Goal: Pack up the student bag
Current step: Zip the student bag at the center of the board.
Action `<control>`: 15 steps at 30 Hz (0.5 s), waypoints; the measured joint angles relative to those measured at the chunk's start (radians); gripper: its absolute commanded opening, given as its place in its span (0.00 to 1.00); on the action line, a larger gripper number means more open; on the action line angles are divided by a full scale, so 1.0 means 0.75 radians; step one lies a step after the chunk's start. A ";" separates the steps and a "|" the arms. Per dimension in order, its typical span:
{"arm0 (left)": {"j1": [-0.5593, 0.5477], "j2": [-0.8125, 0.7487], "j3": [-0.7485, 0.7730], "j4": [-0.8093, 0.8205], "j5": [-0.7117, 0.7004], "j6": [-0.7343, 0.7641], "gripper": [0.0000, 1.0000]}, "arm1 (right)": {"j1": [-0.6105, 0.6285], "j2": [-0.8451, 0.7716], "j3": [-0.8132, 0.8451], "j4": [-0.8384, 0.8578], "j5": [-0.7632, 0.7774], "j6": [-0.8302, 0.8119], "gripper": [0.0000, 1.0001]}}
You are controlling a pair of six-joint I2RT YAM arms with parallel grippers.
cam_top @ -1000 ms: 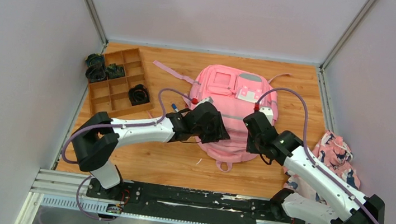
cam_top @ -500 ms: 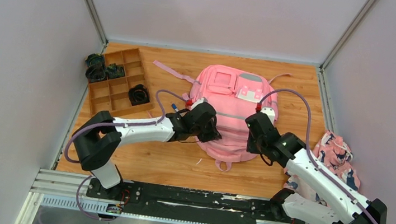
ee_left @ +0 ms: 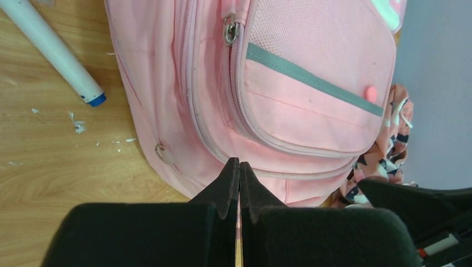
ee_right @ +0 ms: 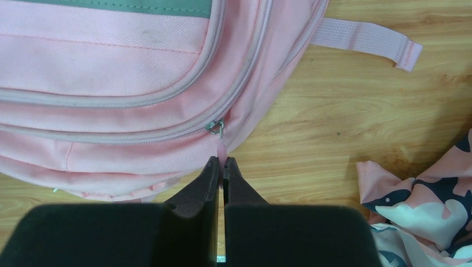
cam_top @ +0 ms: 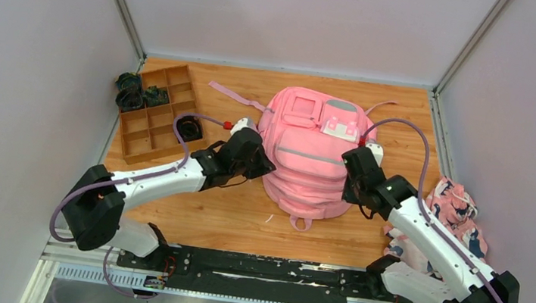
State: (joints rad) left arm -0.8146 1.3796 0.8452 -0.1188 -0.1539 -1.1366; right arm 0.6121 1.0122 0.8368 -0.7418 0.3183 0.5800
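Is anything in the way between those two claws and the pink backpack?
Nothing visible does. The right gripper is shut on a pink zipper pull of the student bag; the left gripper is shut, tips against the bag's other side. A white marker lies off to one side.

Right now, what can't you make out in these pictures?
Left end effector: shut at the student bag's edge; its own fingers hide whether it pinches anything, left wrist view.
Bag's contents: hidden by fabric, all views.
Patterned cloth: right arm covers part, top view; cut by the edge, right wrist view.
Dark items in the tray: too small to identify, top view.
White tube: cut off at the corner, left wrist view.
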 measured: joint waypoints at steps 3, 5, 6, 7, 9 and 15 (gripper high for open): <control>-0.004 -0.009 0.028 -0.042 0.006 0.074 0.00 | -0.043 0.001 0.003 -0.004 0.003 -0.004 0.00; -0.030 -0.003 0.072 -0.078 0.005 0.130 0.10 | -0.055 0.007 0.005 -0.012 0.013 -0.008 0.00; -0.054 0.007 0.116 -0.106 0.002 0.166 0.22 | -0.061 0.015 0.008 -0.014 0.020 -0.009 0.00; -0.077 0.022 0.157 -0.121 0.001 0.203 0.32 | -0.063 0.024 0.009 -0.014 0.026 -0.011 0.00; -0.136 0.067 0.269 -0.137 0.000 0.299 0.47 | -0.070 0.045 0.009 -0.012 0.031 -0.022 0.00; -0.270 0.156 0.419 -0.107 0.022 0.728 0.52 | -0.194 0.011 0.009 0.043 -0.081 -0.092 0.00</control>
State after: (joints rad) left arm -1.0168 1.4967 1.1591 -0.1989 -0.1375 -0.5907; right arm 0.4667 1.0203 0.8433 -0.7094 0.2573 0.5110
